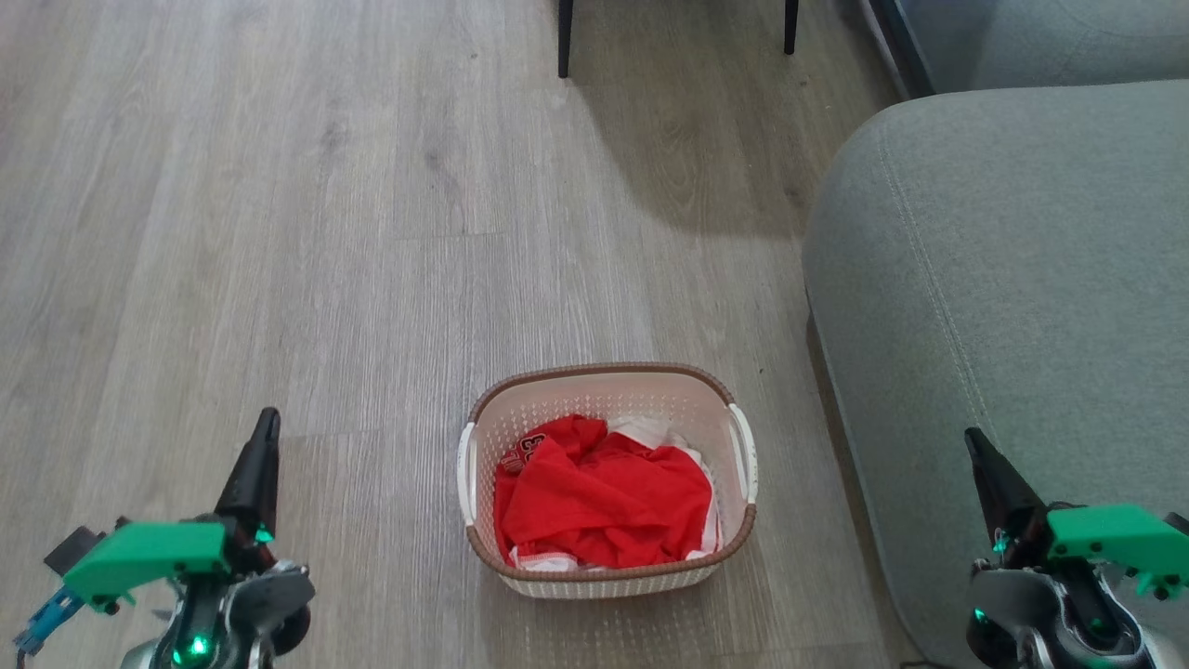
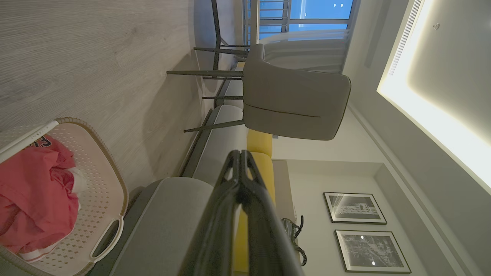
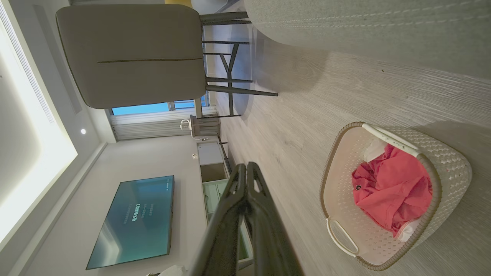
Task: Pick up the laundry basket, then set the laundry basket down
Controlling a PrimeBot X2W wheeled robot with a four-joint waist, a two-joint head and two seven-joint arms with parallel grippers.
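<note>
The small, rounded cream-white perforated plastic laundry basket, with its brown woven-look rim and a white handle on each short side, stands upright on the floor, low and about centre in the head view. A crumpled red garment fills most of it, with some white cloth showing behind and beneath; how many pieces there are I cannot tell.

The floor is pale grey wood-look planking. On the robot's right, just beside the basket, sits a grey-green fabric sofa. Farther off, the thin dark legs of a grey upholstered chair stand on the planks. The left wrist view also takes in a yellow cushion, two black-framed pictures on a pale wall and a window. The right wrist view shows a wall-mounted flat television.

The left claw hangs over the floor to the basket's left, its two long dark fingers pressed together on nothing. The right claw is over the sofa's edge, likewise pressed together and holding nothing. Both are well apart from the basket.
</note>
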